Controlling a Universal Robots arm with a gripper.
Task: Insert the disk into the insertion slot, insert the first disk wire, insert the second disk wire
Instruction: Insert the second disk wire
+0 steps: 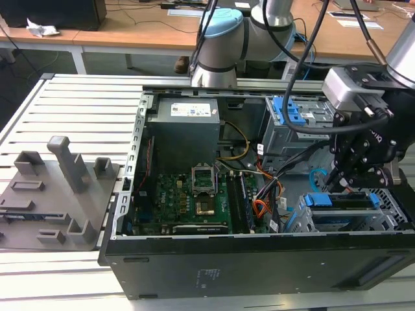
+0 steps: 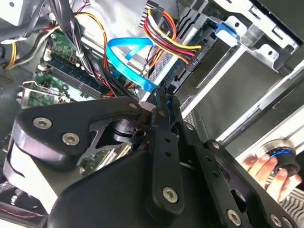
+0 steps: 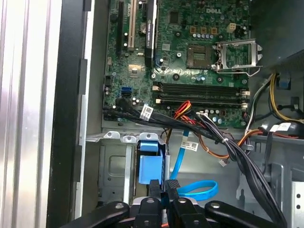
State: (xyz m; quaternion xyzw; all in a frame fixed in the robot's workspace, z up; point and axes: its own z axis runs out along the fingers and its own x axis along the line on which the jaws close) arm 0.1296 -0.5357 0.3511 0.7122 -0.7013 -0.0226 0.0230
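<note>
One open computer case lies on a slatted metal table, its dark side wall nearest in the exterior view. Just behind that wall, at the exterior view's right, sits the perforated grey drive cage, and the disk in its blue frame rests inside the cage's slot, the blue edge showing along the top. In the first wrist view the blue frame stands beside the cage's sheet metal.

The gripper hangs just above the disk. Its fingers are narrow, nearly together, and in the second wrist view the gripper pinches the end of the light-blue cable, which curls away in a loop. The first wrist view shows that loop just beside the gripper.

Farther in lie an orange cable, the green motherboard and the grey power supply. A taller cage with a blue latch stands behind the gripper. A grey fixture plate lies on the table, at the exterior view's left.

A person's hand shows beyond the case in the second wrist view.
</note>
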